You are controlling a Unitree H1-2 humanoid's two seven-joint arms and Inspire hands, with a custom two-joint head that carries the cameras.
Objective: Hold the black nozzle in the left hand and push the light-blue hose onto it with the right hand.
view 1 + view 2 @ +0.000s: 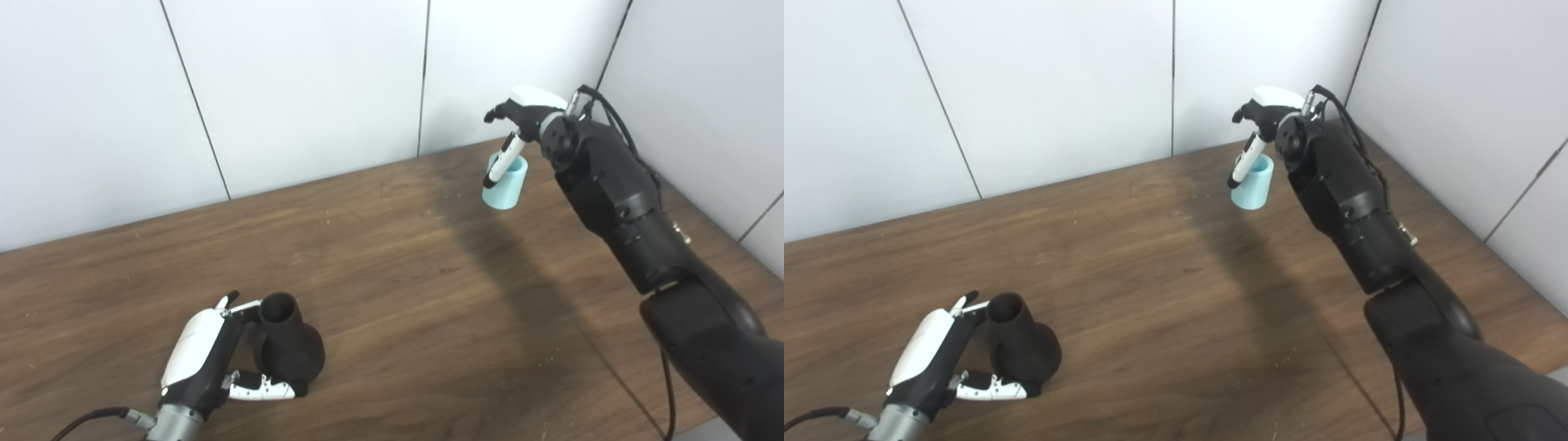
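The black nozzle (293, 350) stands upright on the wooden table (392, 263) at the near left, its open neck pointing up. My left hand (205, 358) wraps it from the left, fingers behind the neck and thumb along the base. The light-blue hose (508, 187), a short open tube, stands at the far right of the table. My right hand (530, 113) hovers over it with fingers apart; one white finger (503, 160) reaches down across the hose's left rim. Whether that finger touches the hose is unclear.
White wall panels (294, 92) close the table at the back and on the right, close behind the hose. My black right forearm (618, 196) stretches over the table's right side. A broad stretch of wood lies between nozzle and hose.
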